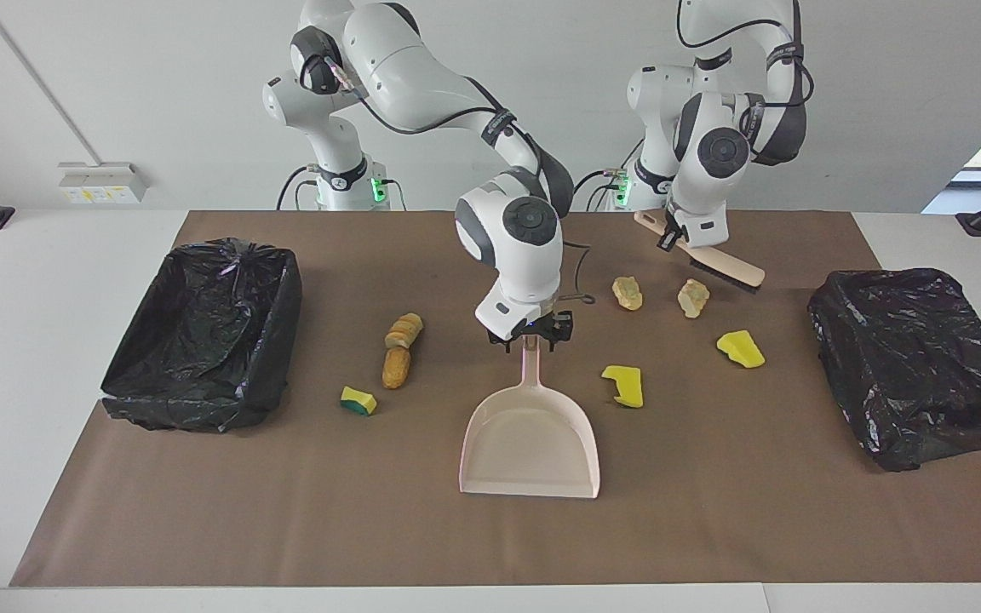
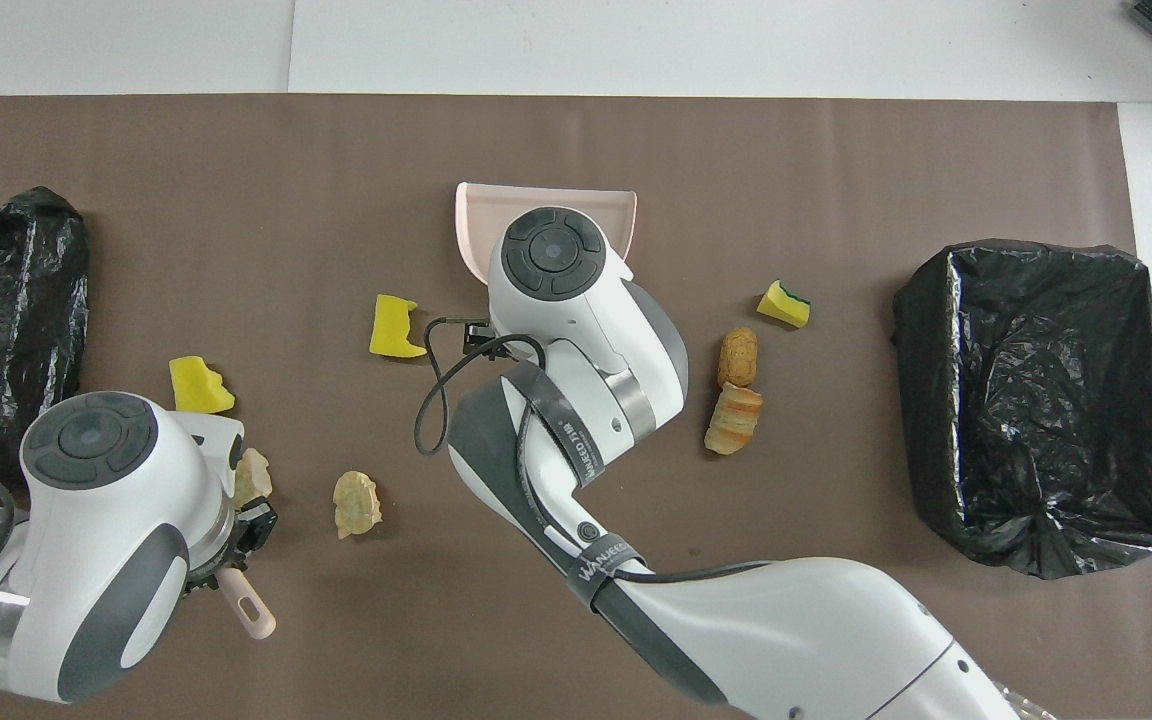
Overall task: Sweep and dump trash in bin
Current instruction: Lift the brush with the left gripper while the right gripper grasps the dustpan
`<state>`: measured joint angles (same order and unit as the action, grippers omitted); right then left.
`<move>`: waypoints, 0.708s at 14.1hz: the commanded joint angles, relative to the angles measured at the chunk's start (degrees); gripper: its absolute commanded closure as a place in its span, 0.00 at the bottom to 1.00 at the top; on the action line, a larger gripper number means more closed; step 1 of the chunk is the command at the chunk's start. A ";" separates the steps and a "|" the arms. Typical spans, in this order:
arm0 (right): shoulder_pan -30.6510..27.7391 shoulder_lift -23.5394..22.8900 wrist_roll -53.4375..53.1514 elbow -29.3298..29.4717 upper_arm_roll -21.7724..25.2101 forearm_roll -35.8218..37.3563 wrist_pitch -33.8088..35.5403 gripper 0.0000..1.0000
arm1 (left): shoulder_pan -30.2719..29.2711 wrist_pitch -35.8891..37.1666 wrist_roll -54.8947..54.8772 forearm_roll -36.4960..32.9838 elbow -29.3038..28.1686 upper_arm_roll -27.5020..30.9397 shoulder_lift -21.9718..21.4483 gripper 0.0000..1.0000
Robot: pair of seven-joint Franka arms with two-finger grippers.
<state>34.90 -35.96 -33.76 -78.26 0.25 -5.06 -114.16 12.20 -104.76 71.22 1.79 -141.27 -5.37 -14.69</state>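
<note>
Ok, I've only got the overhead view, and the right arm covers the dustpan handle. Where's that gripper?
Observer: The right gripper is down at the end of the dustpan handle nearest the robots; the pan lies flat.
Operator: And the brush head under the left arm?
Observer: The left gripper holds the brush in the air, tilted, bristles down, near a beige lump.
</note>
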 commanded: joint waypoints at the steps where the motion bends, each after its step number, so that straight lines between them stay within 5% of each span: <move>1: -0.18 0.72 0.55 -1.46 -0.33 0.75 -1.33 1.00 | -1.29 -5.00 3.75 6.01 -2.34 0.01 -0.08 1.00; 7: -0.71 1.59 2.81 -1.11 -0.33 -0.22 -1.76 1.00 | -3.93 -12.74 1.82 8.58 4.06 0.01 6.24 1.00; 10: -2.55 4.75 14.02 -1.80 -0.25 0.57 -0.54 1.00 | -3.93 -15.21 -2.38 8.23 8.90 0.01 10.54 1.00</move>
<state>34.18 -34.58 -27.01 -78.25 0.47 -5.05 -115.06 9.13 -119.35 72.19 9.18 -136.63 -4.91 -8.22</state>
